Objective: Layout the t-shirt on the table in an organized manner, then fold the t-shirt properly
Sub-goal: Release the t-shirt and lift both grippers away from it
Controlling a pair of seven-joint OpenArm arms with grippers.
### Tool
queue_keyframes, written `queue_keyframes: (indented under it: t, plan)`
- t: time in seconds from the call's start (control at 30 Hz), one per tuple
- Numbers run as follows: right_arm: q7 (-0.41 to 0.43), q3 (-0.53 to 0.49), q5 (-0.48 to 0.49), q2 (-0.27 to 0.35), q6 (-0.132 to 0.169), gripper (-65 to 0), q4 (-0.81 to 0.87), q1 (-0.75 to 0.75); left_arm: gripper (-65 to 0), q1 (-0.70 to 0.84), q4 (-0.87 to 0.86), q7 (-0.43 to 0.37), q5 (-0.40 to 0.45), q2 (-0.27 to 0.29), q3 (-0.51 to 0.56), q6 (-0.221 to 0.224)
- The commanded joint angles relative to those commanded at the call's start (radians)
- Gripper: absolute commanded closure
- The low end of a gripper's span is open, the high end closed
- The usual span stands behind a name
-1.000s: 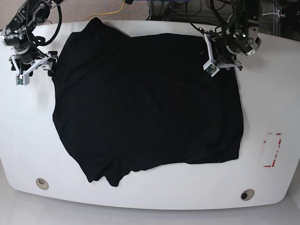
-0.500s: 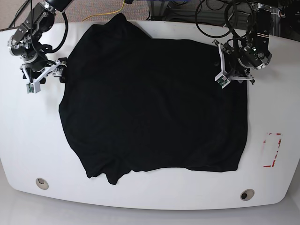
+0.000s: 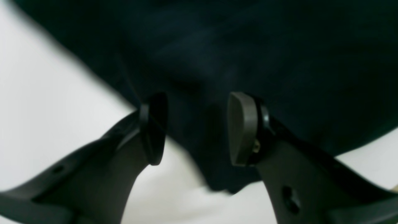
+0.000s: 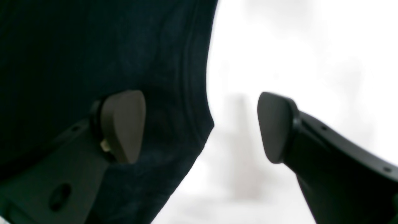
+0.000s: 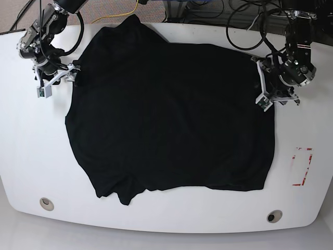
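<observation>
Since the earlier frame, both grippers had moved while the t-shirt [image 5: 171,114] lay spread across the table [image 5: 31,156]. Right [image 4: 199,127] and left [image 3: 196,129] gaped, seemingly empty; we needed low, even pinches at its edge.

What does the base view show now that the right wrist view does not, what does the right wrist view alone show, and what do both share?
Only the base view: two round grommet holes near the table's lower corners, the right one included, red tape marks, and a thin yellow cable.

Only the right wrist view: a close look at thin, seam-like lines along the shirt's edge.

Both: the black fabric t-shirt, the glossy white tabletop, and the right gripper, its fingers apart.
</observation>
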Motion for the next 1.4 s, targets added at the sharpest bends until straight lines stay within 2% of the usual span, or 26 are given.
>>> queue_keyframes:
  t: [0.2,0.57,0.97,1.07,1.17,1.27,1.4]
  plan:
    - [0.0,0.0,0.0,-0.015,0.0,-54.5,-0.005,-0.023,-28.1,-0.02,0.014,-0.002,0.0,0.002,-0.044,0.0]
    - [0.0,-0.002,-0.003,-0.066,0.0,-54.2,-0.015,-0.049,-28.1,-0.041,0.015,0.0,0.0,0.091,-0.235,0.0]
    - [0.0,-0.002,-0.002,-0.074,0.0,-53.1,-0.017,-0.057,-28.1,-0.126,0.02,0.018,0.002,0.222,-0.532,0.0]
    - [0.0,-0.003,-0.002,-0.074,0.0,-46.1,-0.017,-0.057,-28.1,-0.147,0.014,0.072,0.002,0.233,-0.586,0.0]
    - [-0.002,-0.008,-0.002,-0.074,0.0,-35.4,-0.015,-0.057,-28.1,-0.166,0.012,0.115,0.002,0.235,-0.624,0.0]
    - [-0.002,-0.043,-0.002,-0.074,0.0,-27.7,-0.012,-0.066,-28.1,-0.17,0.012,0.149,0.002,0.235,-0.647,0.0]
    - [-0.002,-0.08,0.018,-0.074,0.0,-26.5,-0.011,-0.103,-28.2,-0.17,0.012,0.173,0.002,0.235,-0.678,0.0]
